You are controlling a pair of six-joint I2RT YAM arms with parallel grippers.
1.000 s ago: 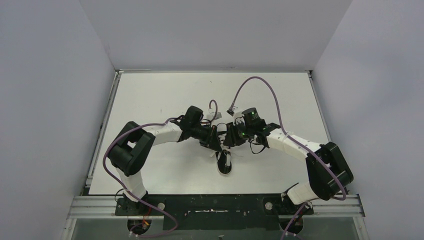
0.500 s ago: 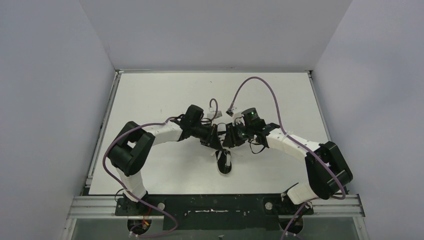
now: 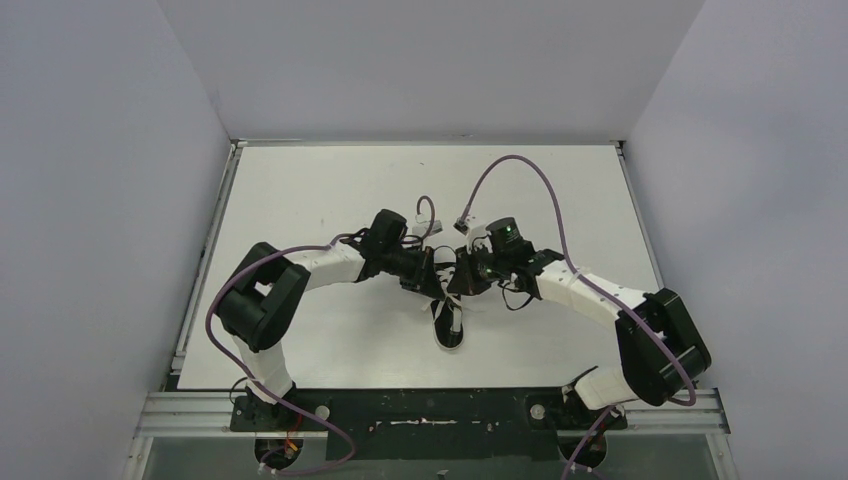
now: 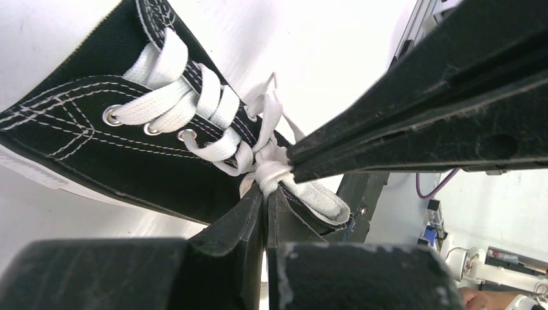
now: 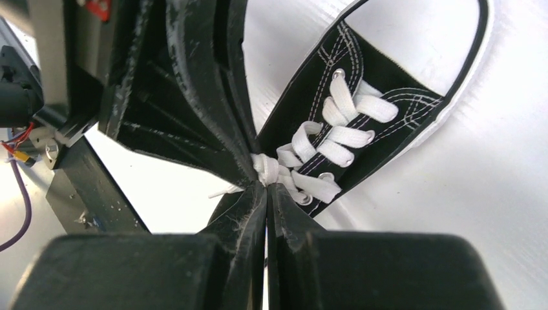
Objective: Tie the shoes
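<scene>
The black canvas sneaker with white laces lies mid-table, its white toe cap toward the far edge. My left gripper and right gripper meet tip to tip over its lace area. In the left wrist view my left gripper is shut on the white lace at the knot, with the right gripper's fingers pressing in from the right. In the right wrist view my right gripper is shut on the same lace bundle beside the shoe's eyelets.
The white table is walled by grey panels at the left, back and right. Purple cables loop above both arms. The metal frame rail runs along the near edge.
The right arm has shifted slightly right and its elbow has moved down. Both grippers stay pinched together at the laces. The shoe has barely moved.
</scene>
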